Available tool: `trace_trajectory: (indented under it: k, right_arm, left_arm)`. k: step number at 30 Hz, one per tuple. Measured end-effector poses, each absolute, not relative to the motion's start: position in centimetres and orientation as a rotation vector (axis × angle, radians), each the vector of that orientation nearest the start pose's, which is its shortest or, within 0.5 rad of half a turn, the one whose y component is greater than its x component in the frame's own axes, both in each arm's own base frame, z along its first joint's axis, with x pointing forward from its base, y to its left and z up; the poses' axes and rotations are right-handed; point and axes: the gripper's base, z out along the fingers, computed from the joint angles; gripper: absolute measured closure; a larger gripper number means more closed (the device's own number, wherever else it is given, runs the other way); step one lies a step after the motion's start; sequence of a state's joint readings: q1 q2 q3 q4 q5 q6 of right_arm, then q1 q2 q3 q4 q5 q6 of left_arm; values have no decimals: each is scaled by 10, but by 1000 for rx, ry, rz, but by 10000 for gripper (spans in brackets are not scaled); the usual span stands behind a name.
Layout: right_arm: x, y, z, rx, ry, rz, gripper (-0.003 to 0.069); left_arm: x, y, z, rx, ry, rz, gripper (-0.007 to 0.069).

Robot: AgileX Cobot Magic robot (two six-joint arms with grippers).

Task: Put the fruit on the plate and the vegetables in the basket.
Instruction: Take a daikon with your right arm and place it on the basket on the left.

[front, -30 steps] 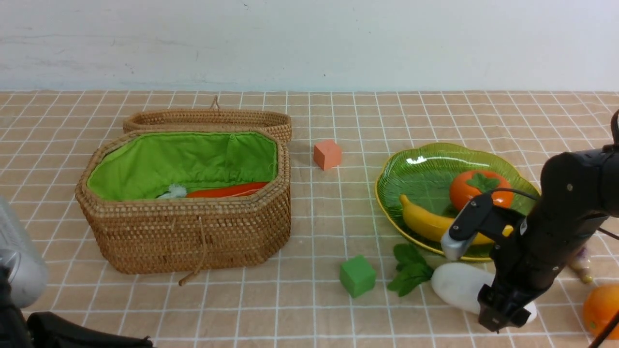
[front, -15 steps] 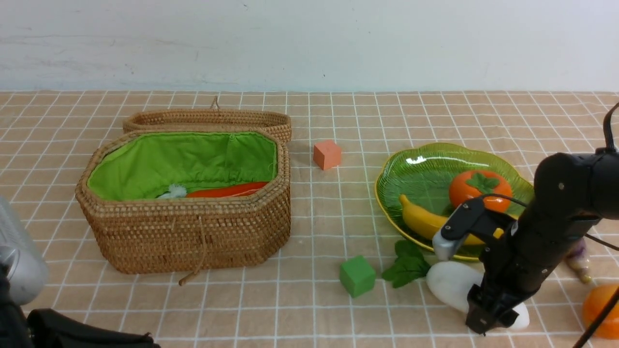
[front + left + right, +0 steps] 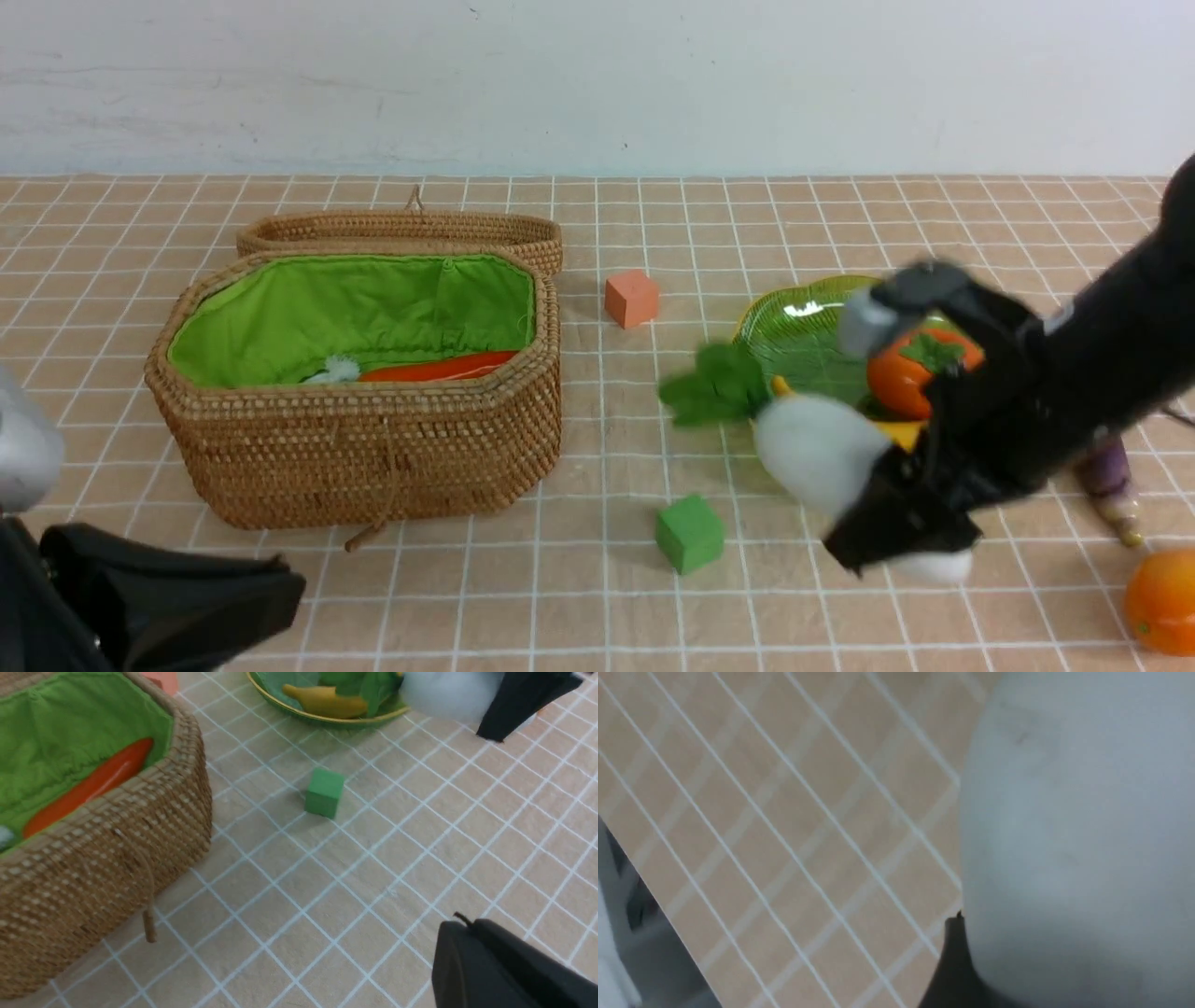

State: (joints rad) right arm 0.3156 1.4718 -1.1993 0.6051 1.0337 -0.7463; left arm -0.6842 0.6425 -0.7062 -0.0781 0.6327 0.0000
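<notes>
- Front view: the right end effector (image 3: 868,443) pinches the white radish (image 3: 812,448) across its body, one finger above it and one below; both are blurred.
- The white radish hangs clear of the worktop (image 3: 597,597), in front of the plate's near-left edge, with its green leaves (image 3: 714,392) pointing toward the basket (image 3: 373,448).
- The basket stands open on the left with its lid behind it, and the carrot (image 3: 439,367) lies inside on the green lining.
- The plate (image 3: 794,327) sits on the right and holds the persimmon (image 3: 920,369) and the banana (image 3: 327,702).
- The orange (image 3: 1158,597) lies on the worktop at the far right edge, and the eggplant (image 3: 1106,471) shows just behind the right arm.
- A green cube (image 3: 689,532) sits between basket and plate, nearer the camera; an orange cube (image 3: 632,298) sits farther back.
- The left end effector (image 3: 271,588) is raised at the near-left corner, pressed together and empty.
</notes>
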Motion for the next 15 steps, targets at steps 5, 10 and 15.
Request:
trace_trajectory:
  k: [5,10,15]
  right_arm:
    - [267,188,388,-1181,2029,660,132]
    - [292,252,405,-1322,1818,644,132]
    - [335,300,375,-1405,1769,573,132]
  left_arm:
    - [97,-75,350,537,1916,-484,638]
    - [93,-64,364,438,1832,-478,638]
    - [84,-53,371,365,1783,-493,638]
